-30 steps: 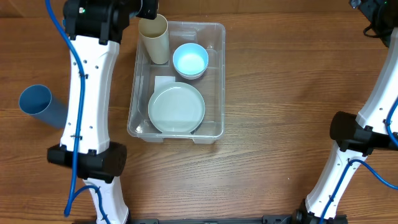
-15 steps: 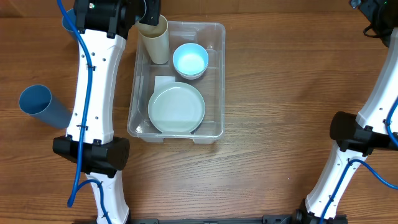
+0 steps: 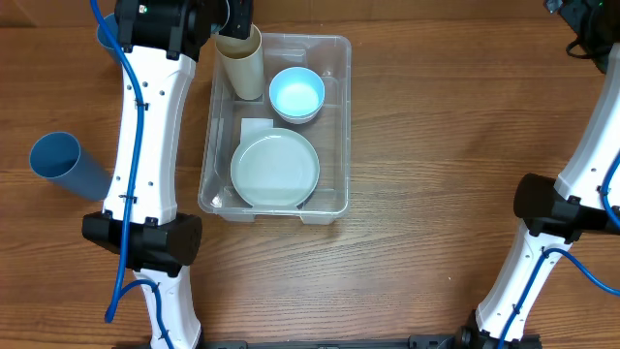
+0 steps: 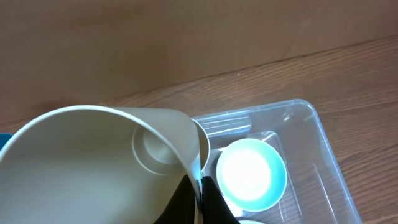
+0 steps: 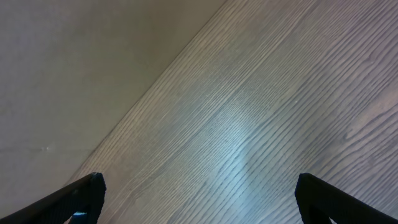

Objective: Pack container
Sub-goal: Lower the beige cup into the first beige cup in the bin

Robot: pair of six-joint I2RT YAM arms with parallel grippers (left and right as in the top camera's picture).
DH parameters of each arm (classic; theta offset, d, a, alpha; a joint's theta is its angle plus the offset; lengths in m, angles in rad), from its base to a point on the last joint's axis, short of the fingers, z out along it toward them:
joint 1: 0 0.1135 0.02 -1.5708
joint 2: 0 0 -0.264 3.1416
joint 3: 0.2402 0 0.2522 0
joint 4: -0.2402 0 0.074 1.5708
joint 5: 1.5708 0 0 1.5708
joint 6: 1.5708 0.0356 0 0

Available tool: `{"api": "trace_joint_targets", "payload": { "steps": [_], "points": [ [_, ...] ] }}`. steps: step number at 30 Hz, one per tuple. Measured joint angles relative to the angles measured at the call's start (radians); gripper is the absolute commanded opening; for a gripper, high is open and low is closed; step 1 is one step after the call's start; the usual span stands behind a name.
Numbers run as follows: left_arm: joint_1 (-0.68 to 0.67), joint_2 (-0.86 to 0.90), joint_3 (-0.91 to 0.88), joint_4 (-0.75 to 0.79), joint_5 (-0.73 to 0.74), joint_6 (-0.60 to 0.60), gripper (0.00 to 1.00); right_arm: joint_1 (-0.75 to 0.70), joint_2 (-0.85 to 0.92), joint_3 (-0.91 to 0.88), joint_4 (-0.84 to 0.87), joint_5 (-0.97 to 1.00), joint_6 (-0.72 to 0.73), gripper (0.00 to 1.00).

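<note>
Container (image 3: 339,126) of clear smooth plastic, rectangular with rounded rim, close to the far edge of the wood-grain counter (image 3: 436,145), left of middle. Holds a round pale plate (image 3: 274,170), glossy light-blue bowl (image 3: 296,94) and tall cream cup (image 3: 242,63). Left claw (image 4: 198,186) pinching a second cream cup's thin wall; right claw (image 5: 199,193) spread wide above bare wood.

The left arm (image 3: 145,126) and right arm (image 3: 593,160) match: 2 sets of smooth white rounded shells, bulky black joint housings (image 3: 143,242), and thin bright blue cables (image 3: 118,286) trailing alongside. Small dark screw holes dot the left shell.
</note>
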Motion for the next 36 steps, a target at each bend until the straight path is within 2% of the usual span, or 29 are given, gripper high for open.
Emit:
{"api": "trace_joint_targets", "payload": {
  "steps": [10, 13, 26, 29, 30, 32, 35, 36],
  "points": [
    [0.000, 0.000, 0.000, -0.008, 0.001, 0.000, 0.04, 0.000, 0.000, 0.000, 0.000, 0.000, 0.000, 1.00],
    [0.000, 0.000, 0.000, -0.008, 0.001, 0.000, 0.12, 0.000, 0.000, 0.000, 0.000, 0.000, 0.000, 1.00],
    [0.000, 0.000, 0.000, -0.007, 0.001, 0.000, 0.13, 0.000, 0.000, 0.000, 0.000, 0.000, 0.000, 1.00],
    [0.000, 0.000, 0.000, -0.007, 0.001, 0.001, 0.22, 0.000, 0.000, 0.000, 0.000, 0.000, 0.000, 1.00],
    [0.000, 0.000, 0.000, -0.007, 0.001, 0.001, 0.34, 0.000, 0.000, 0.000, 0.000, 0.000, 0.001, 1.00],
    [0.000, 0.000, 0.000, -0.006, 0.000, 0.008, 0.50, 0.000, 0.000, 0.000, 0.001, 0.000, 0.001, 1.00],
    [0.000, 0.000, 0.000, 0.014, 0.001, 0.003, 0.70, 0.000, 0.000, 0.000, 0.000, 0.000, 0.000, 1.00],
    [0.003, 0.000, 0.000, 0.016, 0.002, 0.007, 0.73, 0.000, 0.000, 0.000, 0.000, 0.000, 0.000, 1.00]
  ]
}}
